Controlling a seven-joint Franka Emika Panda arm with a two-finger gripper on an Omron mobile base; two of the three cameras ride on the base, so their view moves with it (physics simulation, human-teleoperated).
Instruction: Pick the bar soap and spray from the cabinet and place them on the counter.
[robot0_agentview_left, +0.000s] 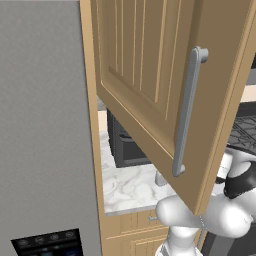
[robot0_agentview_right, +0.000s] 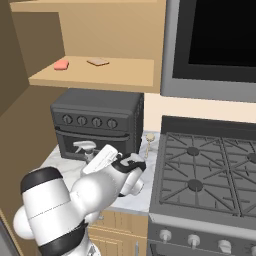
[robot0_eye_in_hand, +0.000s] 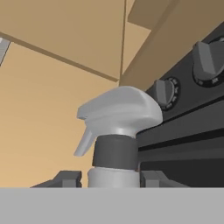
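White grey-veined marble counter (robot0_agentview_right: 131, 196) is lying under the grey-headed trigger spray bottle (robot0_eye_in_hand: 117, 131), which the two-finger gripper (robot0_eye_in_hand: 109, 178) has unclamped between its open fingers beside the black toaster oven (robot0_agentview_right: 97, 122). Risk: closing tilted could topple it.

A dark toaster oven (robot0_agentview_right: 97, 125) with 4 knobs sits at the counter's back, left of the black stove top (robot0_agentview_right: 207, 172) with its grates. A tall grey refrigerator (robot0_agentview_left: 45, 130) stands at the counter's left end.
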